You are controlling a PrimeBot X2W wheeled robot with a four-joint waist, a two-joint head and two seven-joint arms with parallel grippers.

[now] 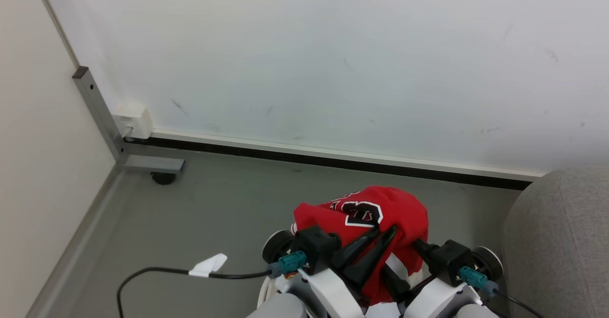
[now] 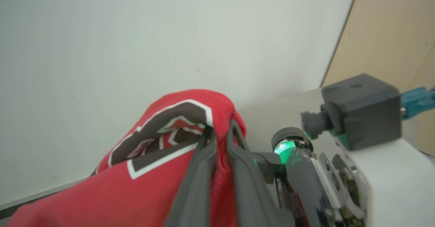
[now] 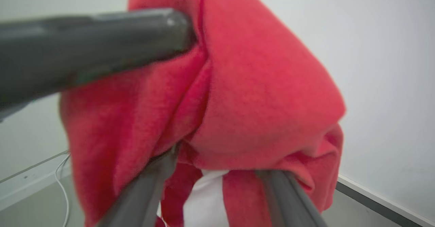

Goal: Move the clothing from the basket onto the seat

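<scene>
The red jersey (image 1: 376, 213) with its black-white numeral hangs bunched in the air over the grey floor, held between both arms. My left gripper (image 1: 384, 233) is shut on a fold of it, its fingers (image 2: 204, 172) pinching red cloth near the numeral. My right gripper (image 3: 217, 159) reaches in from the other side. Its fingers (image 3: 149, 186) stand apart with the jersey (image 3: 244, 84) draped over them and their tips buried. A patch of white cloth (image 3: 204, 203) shows under the red. The grey sofa (image 1: 556, 242) lies at the right. The basket is mostly hidden beneath the arms and jersey.
A white wall with a dark baseboard (image 1: 333, 158) runs across ahead. At the left are a pale panel, a wall socket (image 1: 134, 118) and a metal frame foot on a caster (image 1: 154, 165). A black cable with a white tag (image 1: 209, 264) hangs from my left wrist camera.
</scene>
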